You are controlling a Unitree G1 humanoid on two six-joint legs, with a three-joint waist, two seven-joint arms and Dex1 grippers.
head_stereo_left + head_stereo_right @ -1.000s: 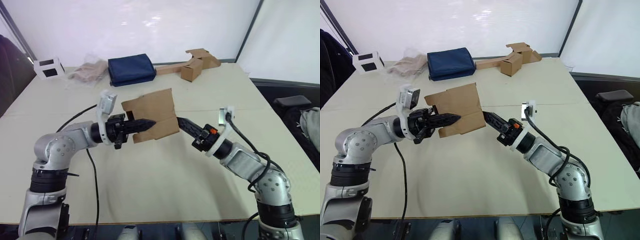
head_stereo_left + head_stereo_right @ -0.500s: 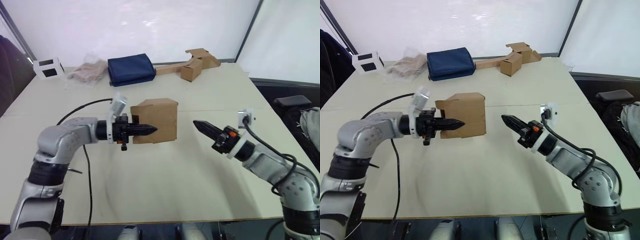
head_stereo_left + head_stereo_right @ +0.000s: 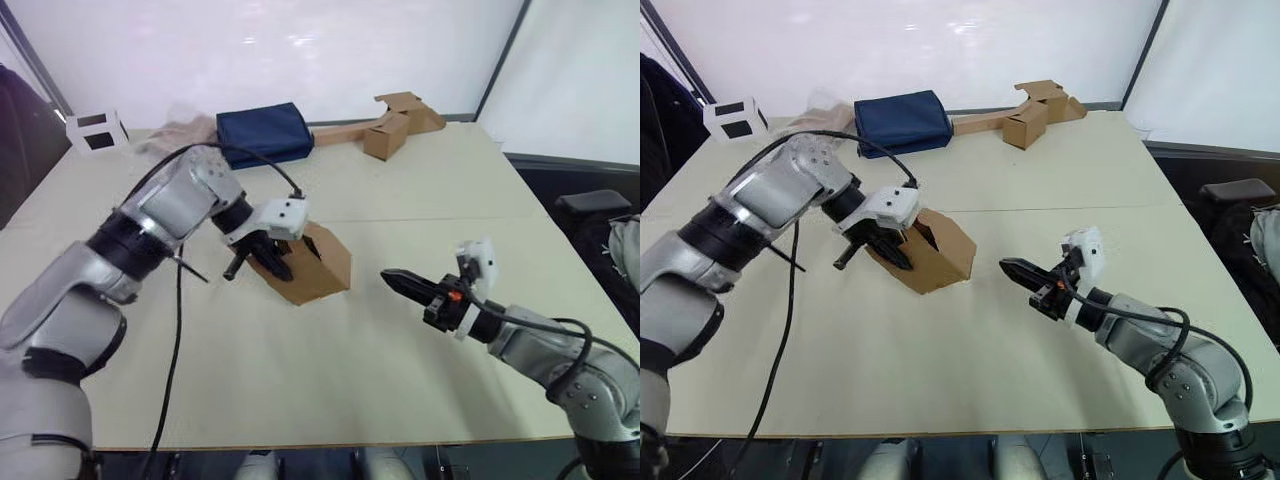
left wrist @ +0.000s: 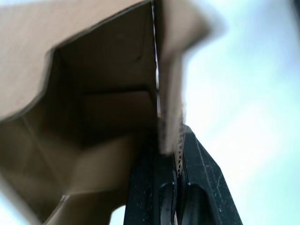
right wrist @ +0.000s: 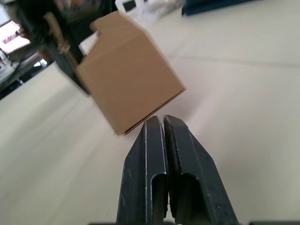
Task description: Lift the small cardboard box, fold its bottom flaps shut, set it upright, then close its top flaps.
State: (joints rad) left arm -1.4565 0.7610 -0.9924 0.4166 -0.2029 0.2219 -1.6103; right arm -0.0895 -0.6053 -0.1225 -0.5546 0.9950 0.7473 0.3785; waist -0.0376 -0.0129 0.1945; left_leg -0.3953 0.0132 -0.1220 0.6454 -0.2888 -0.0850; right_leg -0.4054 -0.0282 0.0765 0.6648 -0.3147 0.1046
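The small cardboard box (image 3: 322,268) is tilted on one low edge at the table's middle, its open end (image 3: 301,243) facing up and to the left. My left gripper (image 3: 275,262) reaches down into that opening. In the left wrist view its fingers (image 4: 204,187) are shut on the edge of a box wall (image 4: 168,112), with the dark inside of the box beside it. My right gripper (image 3: 392,279) hovers to the right of the box, shut and empty, a short gap away. In the right wrist view a closed brown side (image 5: 131,79) faces its fingertips (image 5: 152,124).
At the back of the table lie a navy blue bag (image 3: 262,135), a crumpled beige wrap (image 3: 175,140), a small white box (image 3: 95,132) and a brown box joined to a long cardboard strip (image 3: 385,135). A black cable (image 3: 180,300) hangs from my left arm.
My left arm has swung over and lowered the box from mid-air to a tilt at the table. My right gripper has drawn back from the box and stays shut.
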